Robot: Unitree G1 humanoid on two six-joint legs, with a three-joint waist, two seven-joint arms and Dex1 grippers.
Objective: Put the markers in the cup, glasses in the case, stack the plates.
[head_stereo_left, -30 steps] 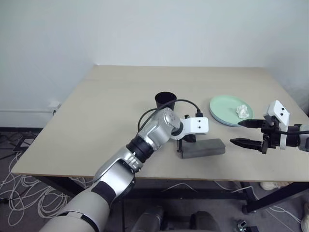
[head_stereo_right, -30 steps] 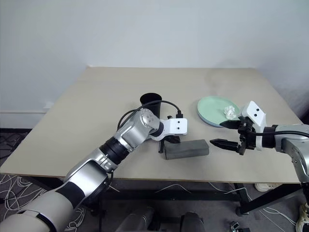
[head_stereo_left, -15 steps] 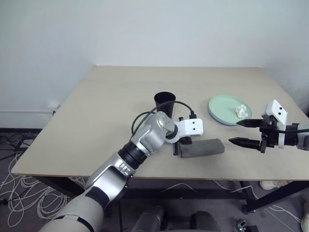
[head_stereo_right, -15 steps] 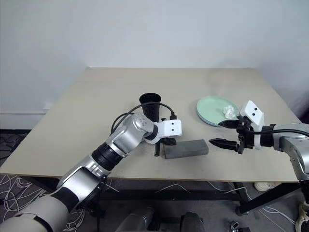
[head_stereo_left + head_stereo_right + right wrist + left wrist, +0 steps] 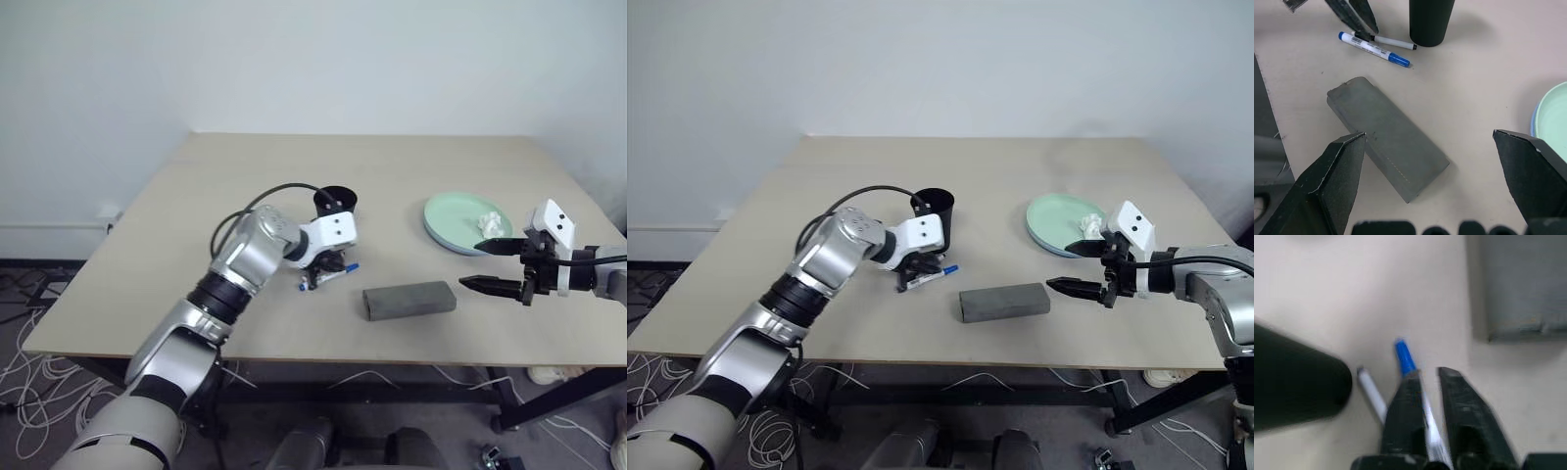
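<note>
On the left of the surface (image 5: 196, 215), the left tool (image 5: 315, 278) points down at the two markers, which lie side by side just in front of the cup (image 5: 336, 203). Its fingers (image 5: 1403, 421) stand narrowly apart with the barrel of the blue-capped marker (image 5: 1374, 49) running between them; whether they actually pinch it or merely straddle it I cannot tell. The black-capped marker (image 5: 1393, 43) lies just beside, between the blue one and the cup, close enough to be nudged.

The step in hand looks like picking up the blue-capped marker for the cup. To do it well, the fingers should close squarely across the barrel near its middle, so the pen does not swing when lifted, and stay clear of the second pen. The marker should then be turned upright over the cup's mouth and let go low, since the tall, narrow cup could tip if struck on its rim.

To the right of the markers, the grey case (image 5: 409, 300) lies shut near the front edge, well apart from the cup. I would guess the glasses are inside, but they cannot be seen.

Farther right, the right tool (image 5: 493, 266) hovers with its fingers spread wide, holding nothing, near the case's right end. Behind it sits the green plate (image 5: 446, 223), stacked on the blue plate (image 5: 1534, 128) whose edge peeks out beneath, with a crumpled tissue (image 5: 491, 224) on top.
</note>
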